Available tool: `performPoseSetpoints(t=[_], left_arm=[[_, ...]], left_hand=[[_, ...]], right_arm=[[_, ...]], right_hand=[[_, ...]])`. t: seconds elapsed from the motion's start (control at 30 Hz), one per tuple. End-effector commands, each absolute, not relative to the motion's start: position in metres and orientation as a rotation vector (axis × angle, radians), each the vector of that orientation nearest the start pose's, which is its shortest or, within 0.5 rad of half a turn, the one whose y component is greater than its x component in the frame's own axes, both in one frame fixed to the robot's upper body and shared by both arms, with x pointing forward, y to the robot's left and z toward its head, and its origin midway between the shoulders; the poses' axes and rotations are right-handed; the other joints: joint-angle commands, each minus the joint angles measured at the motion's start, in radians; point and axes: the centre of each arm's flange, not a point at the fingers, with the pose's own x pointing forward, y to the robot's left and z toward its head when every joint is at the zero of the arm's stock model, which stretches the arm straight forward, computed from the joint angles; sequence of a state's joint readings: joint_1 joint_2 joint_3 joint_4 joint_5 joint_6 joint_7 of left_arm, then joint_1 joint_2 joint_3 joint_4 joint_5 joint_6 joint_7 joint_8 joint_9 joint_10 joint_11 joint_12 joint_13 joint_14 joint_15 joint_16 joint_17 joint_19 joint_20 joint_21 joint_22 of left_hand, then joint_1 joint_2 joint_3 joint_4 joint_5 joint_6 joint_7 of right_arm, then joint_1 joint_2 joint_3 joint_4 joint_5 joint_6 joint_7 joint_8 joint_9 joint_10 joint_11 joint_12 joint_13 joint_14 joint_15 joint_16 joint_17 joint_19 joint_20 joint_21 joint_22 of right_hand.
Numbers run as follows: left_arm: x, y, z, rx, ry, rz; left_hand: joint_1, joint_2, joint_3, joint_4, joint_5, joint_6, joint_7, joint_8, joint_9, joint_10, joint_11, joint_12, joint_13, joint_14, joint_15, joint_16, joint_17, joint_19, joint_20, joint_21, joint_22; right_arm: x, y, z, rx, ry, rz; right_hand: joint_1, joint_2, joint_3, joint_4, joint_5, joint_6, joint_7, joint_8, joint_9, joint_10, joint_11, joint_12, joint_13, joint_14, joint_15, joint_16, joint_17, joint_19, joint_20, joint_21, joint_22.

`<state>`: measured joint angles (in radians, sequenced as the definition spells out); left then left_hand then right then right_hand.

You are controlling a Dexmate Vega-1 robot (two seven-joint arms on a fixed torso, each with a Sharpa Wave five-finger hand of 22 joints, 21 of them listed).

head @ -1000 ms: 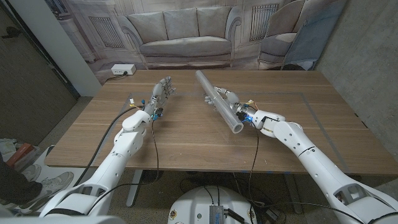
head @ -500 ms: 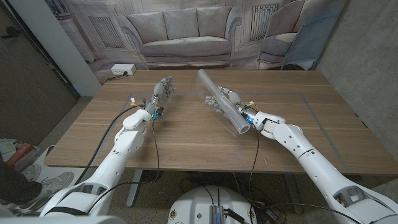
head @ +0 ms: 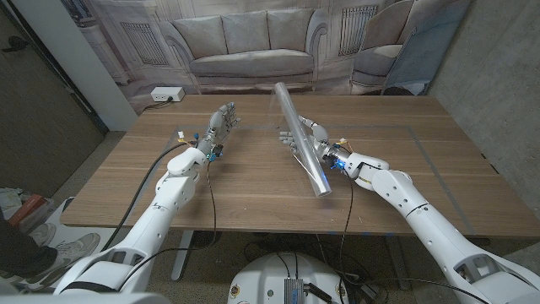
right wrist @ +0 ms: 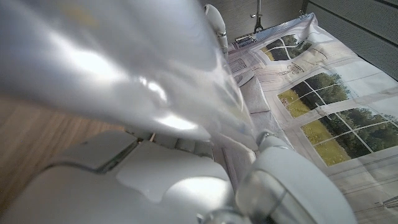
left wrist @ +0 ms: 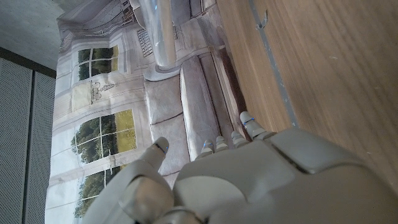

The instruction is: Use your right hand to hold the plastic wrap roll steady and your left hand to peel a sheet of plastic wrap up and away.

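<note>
We see right robot hand gripping the plastic wrap roll | roll now steeper, seemingly off the table | left robot hand spread, unmoved

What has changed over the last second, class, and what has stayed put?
The right hand, still gripping the plastic wrap roll, has tipped it more upright, far end raised. The left hand stays open beside it, touching nothing.
</note>
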<state>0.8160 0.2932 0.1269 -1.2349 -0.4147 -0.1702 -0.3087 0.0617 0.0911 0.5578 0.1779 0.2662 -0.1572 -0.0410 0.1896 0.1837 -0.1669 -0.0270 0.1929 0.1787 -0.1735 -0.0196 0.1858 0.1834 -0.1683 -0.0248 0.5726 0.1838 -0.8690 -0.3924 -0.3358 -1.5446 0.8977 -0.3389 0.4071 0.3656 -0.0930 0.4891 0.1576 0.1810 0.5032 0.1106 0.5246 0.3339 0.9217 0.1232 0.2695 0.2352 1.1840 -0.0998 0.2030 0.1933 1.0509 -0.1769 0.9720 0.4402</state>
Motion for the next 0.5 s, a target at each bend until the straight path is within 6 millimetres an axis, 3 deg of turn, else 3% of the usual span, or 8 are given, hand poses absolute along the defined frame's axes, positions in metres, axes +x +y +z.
performPoseSetpoints(t=[0.03,0.1,0.17,0.23,0.27,0.33,0.4,0.5], left_arm=[[0.6625,0.2729,-0.0173,-0.005,-0.577,-0.333],[0.662,0.2729,-0.0175,-0.005,-0.575,-0.336],[0.6616,0.273,-0.018,-0.012,-0.576,-0.335],[0.6609,0.2729,-0.0183,-0.005,-0.577,-0.331],[0.6611,0.2728,-0.0186,-0.011,-0.576,-0.335],[0.6609,0.2723,-0.019,-0.008,-0.577,-0.336],[0.6604,0.2718,-0.0195,-0.007,-0.573,-0.34],[0.6599,0.2716,-0.0202,-0.008,-0.573,-0.343]], left_hand=[[-0.004,0.078,0.008,0.002,-0.001,0.001,-0.004,0.001,0.002,-0.003,0.0,0.006,0.004,-0.026,0.002,0.005,0.002,0.0,0.003,-0.003,0.003],[-0.004,0.078,0.008,0.002,-0.001,0.001,-0.003,0.001,0.002,-0.003,0.001,0.006,0.004,-0.025,0.002,0.005,0.002,0.0,0.004,-0.003,0.003],[-0.004,0.078,0.008,0.002,-0.001,0.001,-0.003,0.001,0.002,-0.003,0.0,0.006,0.004,-0.025,0.001,0.005,0.002,0.0,0.004,-0.003,0.003],[-0.004,0.078,0.008,0.002,-0.001,0.001,-0.003,0.001,0.002,-0.004,0.0,0.006,0.004,-0.025,0.002,0.005,0.002,-0.001,0.004,-0.004,0.003],[-0.004,0.078,0.008,0.002,-0.001,0.001,-0.002,0.001,0.002,-0.004,0.0,0.005,0.004,-0.026,0.002,0.005,0.002,-0.001,0.005,-0.004,0.003],[-0.004,0.078,0.008,0.002,-0.001,0.001,-0.003,0.001,0.002,-0.005,0.0,0.005,0.004,-0.026,0.002,0.005,0.002,0.0,0.004,-0.004,0.003],[-0.004,0.078,0.008,0.002,-0.001,0.0,-0.003,0.001,0.002,-0.003,0.001,0.006,0.004,-0.026,0.002,0.005,0.002,0.0,0.005,-0.005,0.003],[-0.004,0.078,0.008,0.002,-0.001,0.0,-0.004,0.001,0.002,-0.004,0.001,0.006,0.004,-0.026,0.001,0.005,0.002,0.0,0.004,-0.005,0.003]], right_arm=[[0.6119,-0.1418,-0.044,0.251,-0.2,0.879],[0.6109,-0.1421,-0.0435,0.244,-0.205,0.872],[0.6099,-0.1423,-0.043,0.24,-0.208,0.868],[0.6093,-0.1428,-0.042,0.234,-0.215,0.867],[0.6086,-0.1432,-0.0413,0.222,-0.218,0.862],[0.6073,-0.1438,-0.0404,0.218,-0.221,0.844],[0.6065,-0.1441,-0.0403,0.214,-0.22,0.84],[0.6064,-0.1438,-0.0428,0.246,-0.217,0.845]], right_hand=[[-0.048,-0.037,-0.03,0.005,-0.007,-0.02,0.004,-0.02,-0.01,-0.019,0.01,-0.011,0.003,-0.018,0.01,0.001,0.003,0.008,0.0,-0.009,-0.006],[-0.077,-0.05,-0.045,0.01,-0.006,-0.031,0.003,-0.03,-0.016,-0.035,0.014,-0.016,0.004,-0.035,0.017,-0.004,0.003,0.011,0.007,-0.013,-0.012],[-0.065,-0.034,-0.035,-0.002,0.0,-0.024,-0.003,-0.032,-0.021,-0.039,0.008,-0.016,0.005,-0.043,0.008,-0.003,0.005,0.01,0.009,-0.015,-0.014],[0.048,0.031,0.031,-0.071,0.009,-0.019,-0.014,-0.047,-0.036,-0.045,-0.01,-0.011,0.008,-0.046,-0.013,0.007,0.011,-0.003,0.0,-0.018,-0.019],[0.096,0.059,0.061,-0.102,0.012,0.005,-0.026,-0.046,-0.044,-0.029,-0.038,-0.001,0.011,-0.033,-0.023,0.016,0.014,0.006,-0.006,-0.01,-0.019],[0.112,0.064,0.068,-0.114,0.013,0.013,-0.035,-0.045,-0.047,-0.03,-0.053,0.0,0.012,-0.032,-0.036,0.018,0.017,0.004,-0.01,-0.008,-0.018],[0.145,0.074,0.08,-0.14,0.013,0.027,-0.043,-0.044,-0.052,-0.024,-0.075,0.006,0.014,-0.018,-0.05,0.027,0.024,0.003,-0.019,-0.002,-0.013],[0.14,0.066,0.073,-0.142,0.01,0.028,-0.044,-0.046,-0.054,-0.025,-0.071,0.007,0.016,-0.022,-0.053,0.026,0.025,0.003,-0.022,0.002,-0.01]])
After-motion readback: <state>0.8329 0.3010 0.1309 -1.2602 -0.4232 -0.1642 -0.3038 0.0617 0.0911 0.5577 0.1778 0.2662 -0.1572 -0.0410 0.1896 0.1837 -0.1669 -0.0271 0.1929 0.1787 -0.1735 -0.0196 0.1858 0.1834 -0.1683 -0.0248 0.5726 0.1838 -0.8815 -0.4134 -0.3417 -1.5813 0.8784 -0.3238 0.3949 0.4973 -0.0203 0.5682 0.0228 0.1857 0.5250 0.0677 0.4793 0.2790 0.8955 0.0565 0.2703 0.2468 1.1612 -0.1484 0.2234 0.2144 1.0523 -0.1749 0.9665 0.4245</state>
